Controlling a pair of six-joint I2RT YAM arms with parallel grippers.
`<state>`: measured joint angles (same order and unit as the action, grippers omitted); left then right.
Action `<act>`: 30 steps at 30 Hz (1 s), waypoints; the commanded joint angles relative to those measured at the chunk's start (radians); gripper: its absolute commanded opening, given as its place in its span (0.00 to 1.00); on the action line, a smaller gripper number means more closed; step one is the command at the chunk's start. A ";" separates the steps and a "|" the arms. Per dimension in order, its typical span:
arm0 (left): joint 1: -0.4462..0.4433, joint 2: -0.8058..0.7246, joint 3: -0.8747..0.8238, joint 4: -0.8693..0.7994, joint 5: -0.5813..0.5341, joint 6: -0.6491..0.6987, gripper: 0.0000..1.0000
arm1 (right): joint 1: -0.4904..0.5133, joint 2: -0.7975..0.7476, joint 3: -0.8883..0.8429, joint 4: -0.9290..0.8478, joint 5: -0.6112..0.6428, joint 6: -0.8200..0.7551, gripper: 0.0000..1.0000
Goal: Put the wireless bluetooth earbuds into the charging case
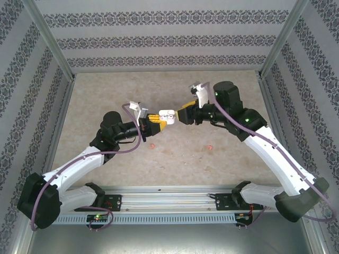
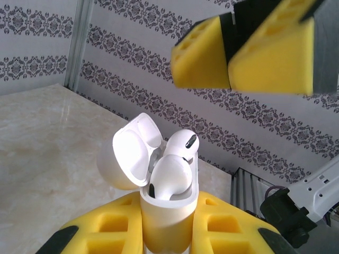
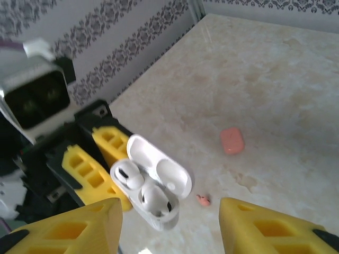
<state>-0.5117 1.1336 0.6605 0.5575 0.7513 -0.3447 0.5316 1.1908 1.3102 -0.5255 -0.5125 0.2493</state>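
L fingers (image 2: 222,225) clenched on white case (image 2: 167,214), mid-air, lid open, 2 white earbuds (image 2: 170,177) inside, maybe not fully seated. R fingers (image 3: 270,227) released, close by; a bump cld pop one out.

No readable text or labels.

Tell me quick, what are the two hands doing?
Left hand: closed, holding the white case.
Right hand: open, holding nothing.
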 commanded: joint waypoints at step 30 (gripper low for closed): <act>-0.011 0.171 0.031 0.241 0.084 -0.062 0.00 | -0.152 0.243 -0.157 0.388 -0.436 0.645 0.46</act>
<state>-0.5114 1.3140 0.6682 0.7280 0.8192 -0.3840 0.3878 1.4231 1.1664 -0.1928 -0.8780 0.8658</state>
